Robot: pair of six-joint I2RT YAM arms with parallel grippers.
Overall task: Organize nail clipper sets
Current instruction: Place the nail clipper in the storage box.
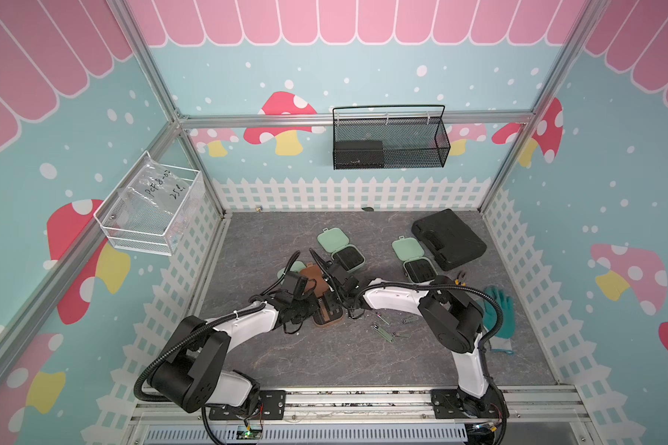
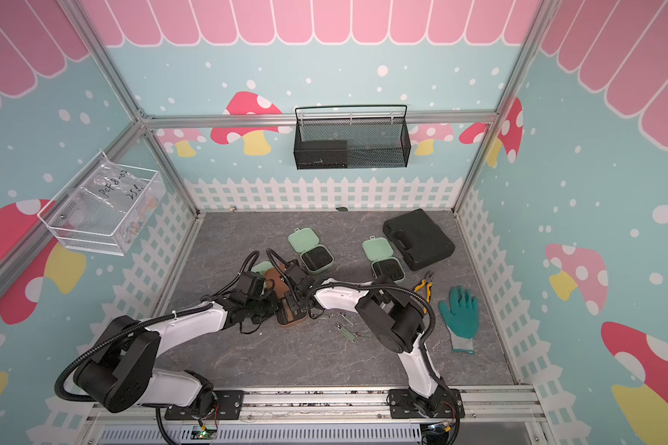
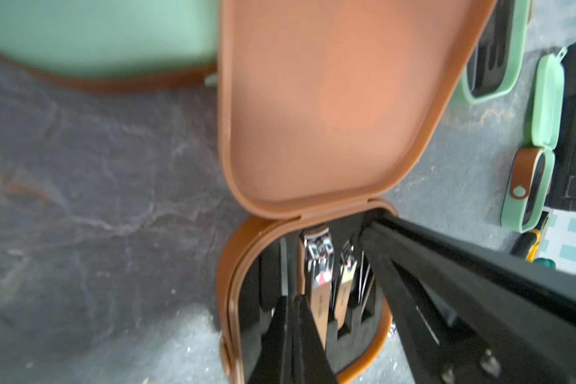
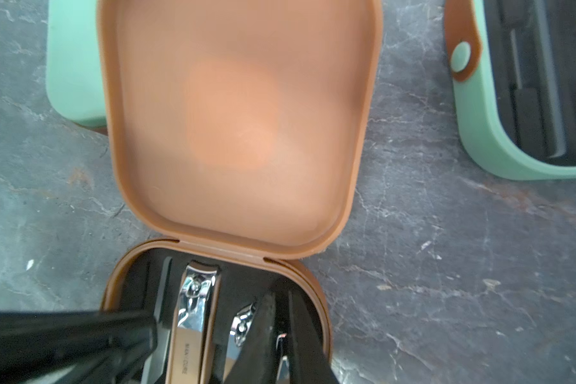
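Observation:
The brown case lies open mid-table, its lid flat behind it. Two clippers sit in its black insert. Both grippers reach into its base. My left gripper is shut over the insert's left slots, with nothing clearly between its tips. My right gripper is shut on a slim metal tool at the insert's right side. Two mint cases stand open behind; a third, closed, is partly under the brown lid. Several loose clippers lie right of the brown case.
A large black tool case lies at the back right, with yellow-handled pliers and a teal glove in front of it. A black mesh basket hangs on the back wall and a white one on the left wall.

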